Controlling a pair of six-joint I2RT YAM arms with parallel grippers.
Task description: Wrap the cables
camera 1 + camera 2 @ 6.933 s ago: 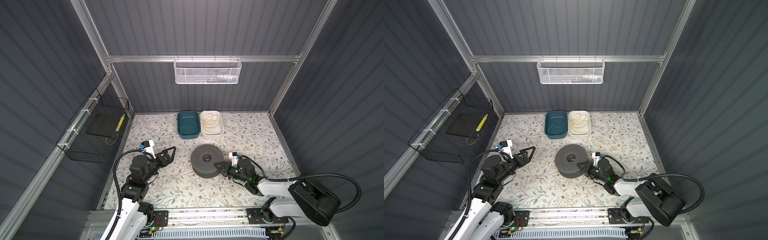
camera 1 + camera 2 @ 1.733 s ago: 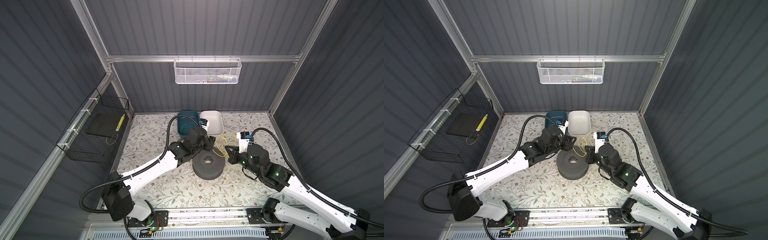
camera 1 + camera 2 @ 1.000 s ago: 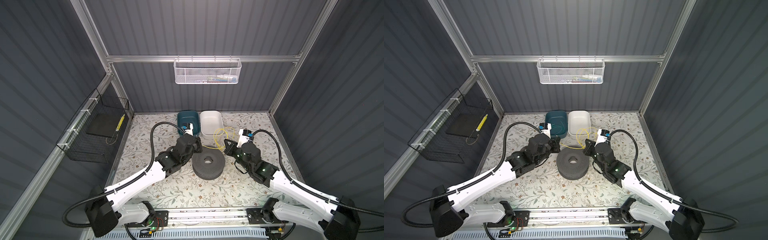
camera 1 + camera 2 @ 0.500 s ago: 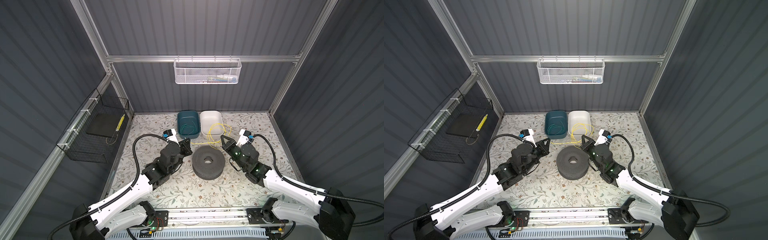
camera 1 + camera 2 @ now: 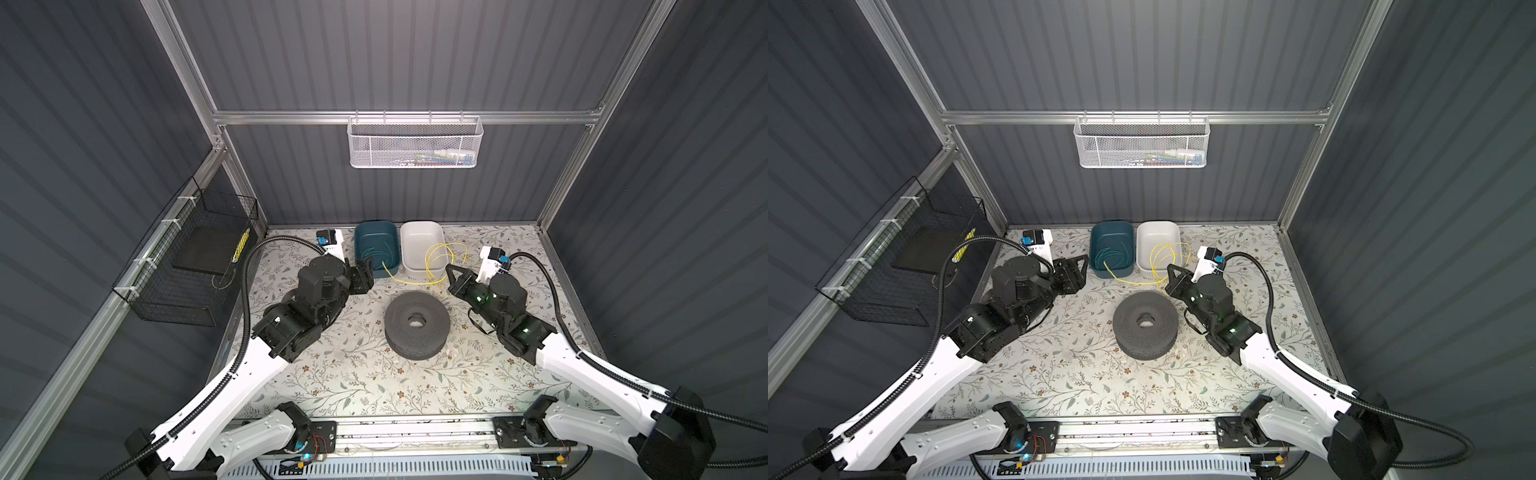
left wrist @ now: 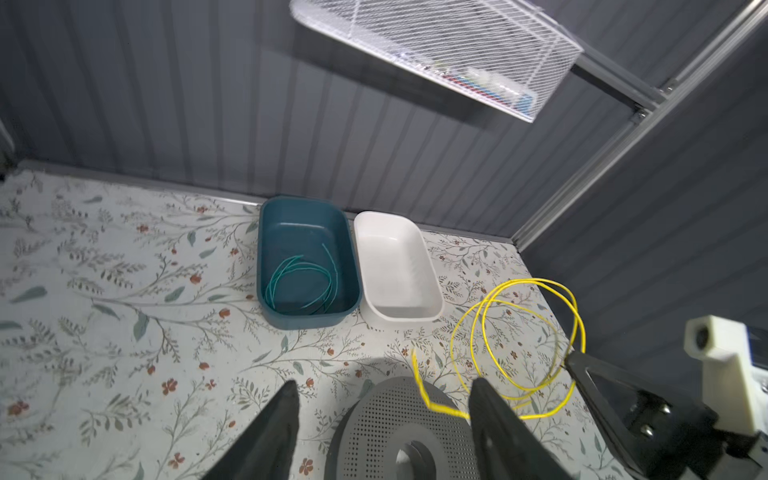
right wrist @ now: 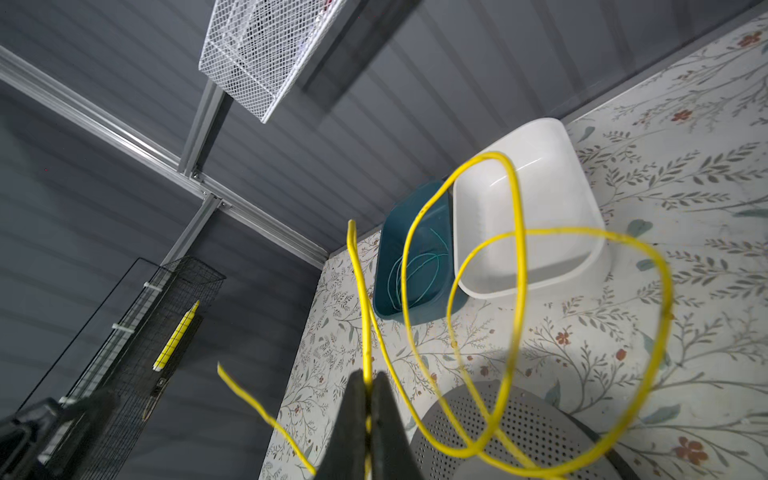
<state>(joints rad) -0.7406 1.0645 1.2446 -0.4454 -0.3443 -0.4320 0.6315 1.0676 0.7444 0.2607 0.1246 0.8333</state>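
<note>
The yellow cable [image 5: 446, 257] [image 5: 1167, 253] curls in loose loops in front of the white bin [image 5: 419, 226], and one strand runs left across the table. My right gripper [image 5: 451, 272] [image 5: 1170, 270] [image 7: 368, 378] is shut on this cable [image 7: 520, 257]. My left gripper [image 5: 365, 270] [image 5: 1077, 266] [image 6: 384, 384] stands open beside the teal bin [image 5: 376, 228], and the cable's free end [image 6: 438, 406] sticks up clear of the fingers. The teal cable [image 5: 376, 253] [image 6: 303, 266] [image 7: 415, 266] lies coiled in the teal bin. A grey perforated spool [image 5: 399, 320] [image 5: 1129, 320] sits between both arms.
A white mesh basket [image 5: 415, 143] hangs on the back wall. A black wire basket [image 5: 187, 266] on the left wall holds a dark pad and a yellow marker [image 5: 241, 245]. An aluminium rail [image 5: 415, 428] runs along the table's front edge.
My left arm has drawn back to the left, and its gripper has opened and let go of the yellow cable's end. The right gripper stays shut on the cable and has moved slightly up and toward the bins.
</note>
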